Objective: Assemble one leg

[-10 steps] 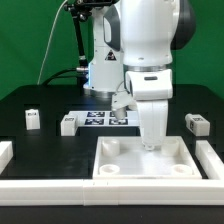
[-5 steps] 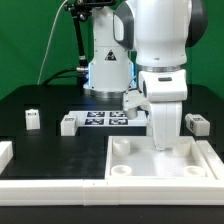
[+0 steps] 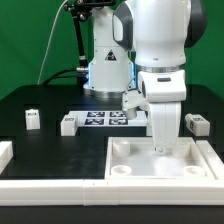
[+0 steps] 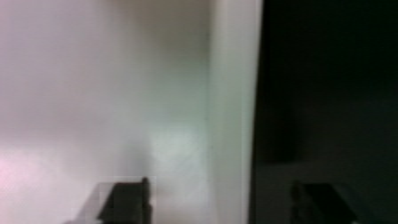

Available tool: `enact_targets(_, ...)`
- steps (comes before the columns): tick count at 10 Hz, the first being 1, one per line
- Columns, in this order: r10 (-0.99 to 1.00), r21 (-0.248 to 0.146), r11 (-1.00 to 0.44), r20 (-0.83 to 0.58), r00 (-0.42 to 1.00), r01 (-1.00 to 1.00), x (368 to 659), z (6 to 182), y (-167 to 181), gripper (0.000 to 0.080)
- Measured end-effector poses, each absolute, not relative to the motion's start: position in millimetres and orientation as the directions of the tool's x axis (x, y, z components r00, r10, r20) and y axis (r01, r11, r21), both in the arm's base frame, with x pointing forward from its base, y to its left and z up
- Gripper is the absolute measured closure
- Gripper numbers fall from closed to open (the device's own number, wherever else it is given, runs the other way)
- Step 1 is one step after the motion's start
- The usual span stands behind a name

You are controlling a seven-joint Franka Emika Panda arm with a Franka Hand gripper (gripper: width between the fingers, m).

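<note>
Three small white legs with tags lie on the black table in the exterior view: one [image 3: 32, 119] at the left, one [image 3: 68, 124] beside the marker board, one [image 3: 196, 124] at the right. My gripper [image 3: 163, 149] points straight down at the far edge of the large white square panel [image 3: 135, 163]. In the wrist view the gripper [image 4: 222, 202] is open. One finger is over the white panel [image 4: 125, 110] and the other over the dark table, so the panel's edge runs between them. It holds no leg.
The marker board [image 3: 104, 119] lies behind the panel. White rails run along the front [image 3: 50, 187], the left [image 3: 5, 152] and the right [image 3: 214, 158] of the table. The robot's base [image 3: 108, 70] stands at the back.
In the first half second the gripper and the white panel shifted together toward the exterior view's right, up to the right rail. Only the gripper's fingers have moved since, opening.
</note>
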State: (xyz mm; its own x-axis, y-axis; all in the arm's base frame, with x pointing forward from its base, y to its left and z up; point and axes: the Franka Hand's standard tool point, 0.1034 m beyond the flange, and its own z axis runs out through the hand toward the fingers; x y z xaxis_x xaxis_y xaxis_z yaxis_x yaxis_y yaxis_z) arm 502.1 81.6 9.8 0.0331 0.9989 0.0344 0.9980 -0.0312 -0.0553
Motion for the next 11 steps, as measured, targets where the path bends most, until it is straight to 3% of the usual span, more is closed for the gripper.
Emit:
enact_targets(1,0.999,-0.055,-0.031,0.034,0.033,0.998,502.1,9.8,81.5,0.0267)
enact_targets(2,0.999,-0.055,-0.031,0.034,0.033,0.998,502.1,9.8,81.4,0.0267)
enact_targets(3,0.999,-0.055,-0.032,0.034,0.033,0.998,502.2,9.8,81.4,0.017)
enact_targets(8,0.999,-0.054,-0.04,0.033,0.042,0.998,502.0,11.0,81.7,0.015)
enact_targets(11,0.994,-0.036,-0.102,0.024,0.102,0.994,485.0,31.9,94.9,0.015)
